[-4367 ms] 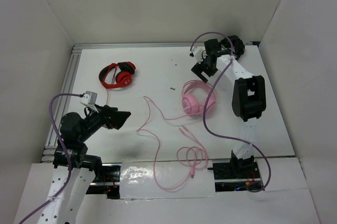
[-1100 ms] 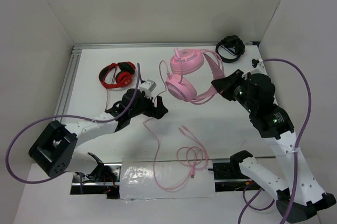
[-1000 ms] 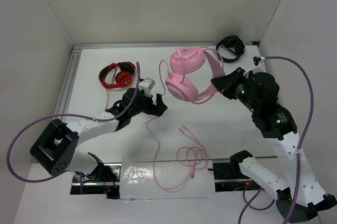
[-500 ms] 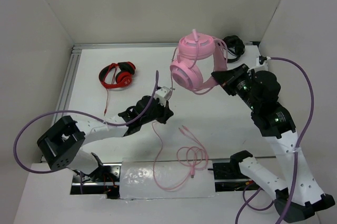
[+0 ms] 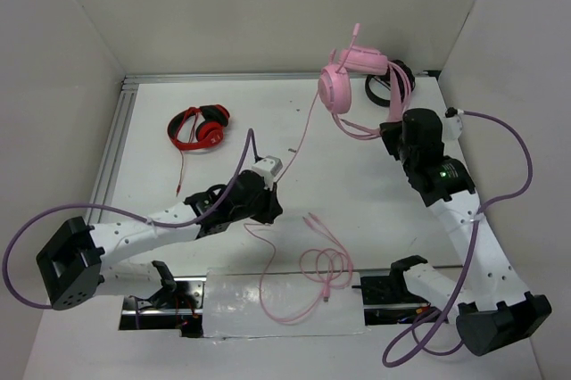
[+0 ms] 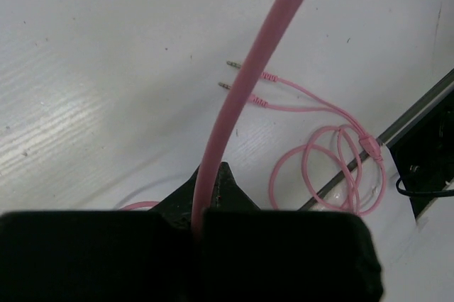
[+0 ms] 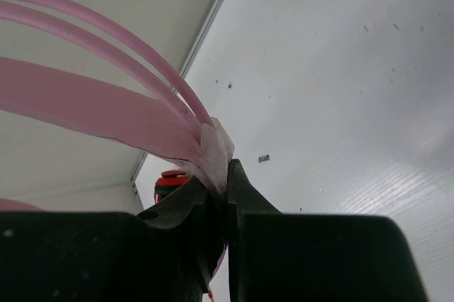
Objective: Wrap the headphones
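The pale-pink headphones (image 5: 351, 78) hang in the air at the back right, cups turned sideways. My right gripper (image 5: 391, 125) is shut on their headband (image 7: 106, 114), which enters the right gripper (image 7: 227, 174) from the upper left. From the cups the thin pink cable (image 5: 299, 139) runs down to my left gripper (image 5: 273, 207), low over the table's middle and shut on it. The left wrist view shows the cable (image 6: 245, 89) pinched in the closed left gripper (image 6: 202, 206). The cable's loose end lies coiled (image 5: 325, 268) by the front edge, with two plugs (image 6: 230, 75).
Red-and-black headphones (image 5: 200, 126) lie at the back left, their thin red cord trailing forward. Black headphones (image 5: 396, 84) sit in the back right corner, partly behind the pink ones. White walls close in three sides. A metal rail (image 5: 111, 157) runs along the left edge.
My right gripper has lifted the headphones higher and toward the back right. The left gripper has shut on the cable and shifted toward the front, pulling the cable taut.
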Robot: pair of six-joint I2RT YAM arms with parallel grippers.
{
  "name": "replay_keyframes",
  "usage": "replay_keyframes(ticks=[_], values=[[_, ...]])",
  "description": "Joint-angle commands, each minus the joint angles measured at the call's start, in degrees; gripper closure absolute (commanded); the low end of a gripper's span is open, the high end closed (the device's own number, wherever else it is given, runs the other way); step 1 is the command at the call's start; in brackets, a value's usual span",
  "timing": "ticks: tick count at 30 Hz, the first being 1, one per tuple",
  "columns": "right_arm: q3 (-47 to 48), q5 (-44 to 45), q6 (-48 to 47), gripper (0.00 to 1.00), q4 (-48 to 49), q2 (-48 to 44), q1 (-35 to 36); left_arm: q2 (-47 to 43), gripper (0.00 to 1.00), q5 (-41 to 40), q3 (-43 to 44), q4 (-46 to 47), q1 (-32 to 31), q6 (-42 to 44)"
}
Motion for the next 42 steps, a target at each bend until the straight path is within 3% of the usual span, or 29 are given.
replay_keyframes(ticks=[1,6,12,15,18,21,23,24,26,27,28,31,33,39,42], values=[[-1.4,0.9,8.0,1.0,6.3,-1.1,0.2,0.6,1.0,0.5,4.4,-6.7,-1.1,-3.1],[-1.2,8.8,12.7,1.0,3.4,1.2,4.5,7.8,1.0,-1.5,12.9,-13.5,-4.9,-4.9],[7.1,23.7,15.2,1.0,-8.5,12.6,10.5,13.8,1.0,-5.4,22.4,-20.9,-9.2,-5.3],[10.4,29.8,12.2,1.0,-12.3,18.7,13.0,14.2,1.0,-10.6,26.4,-27.6,-9.9,-6.3],[10.8,35.0,4.6,1.0,-12.8,21.9,14.5,12.2,1.0,-16.2,29.2,-34.4,-9.9,-7.4],[7.3,38.4,-18.3,1.0,-3.1,22.5,16.4,9.5,0.99,-19.0,30.8,-35.2,-9.9,-3.2],[5.7,38.3,-28.1,1.0,5.6,23.0,18.2,7.9,0.91,-19.5,31.5,-32.7,-9.8,2.9],[3.3,38.2,-38.8,1.0,9.2,22.9,19.0,7.2,0.91,-19.6,31.3,-31.2,-9.7,5.5],[1.1,36.1,-48.2,1.0,17.7,22.3,20.6,6.0,0.89,-19.4,30.8,-27.6,-8.7,11.5],[-0.9,33.6,-57.7,1.0,19.6,21.5,20.9,5.6,0.88,-19.3,30.5,-26.7,-7.9,13.8],[-2.0,27.3,-61.6,1.0,21.6,20.7,21.1,4.7,0.88,-19.0,30.4,-26.2,-6.0,14.9],[-5.6,13.0,-73.5,1.0,23.1,16.5,21.6,2.8,0.88,-16.1,30.1,-22.1,-2.5,20.4],[-9.2,8.6,-80.2,1.0,23.9,13.8,23.1,1.8,0.85,-14.5,29.7,-18.3,-1.2,25.6],[-11.6,-11.1,-87.0,1.0,18.6,5.1,23.6,0.5,0.8,-7.7,28.8,-11.1,3.8,37.5],[-11.8,-21.3,-88.6,1.0,16.4,0.6,23.5,0.9,0.81,-5.1,28.2,-9.3,8.7,39.2]])
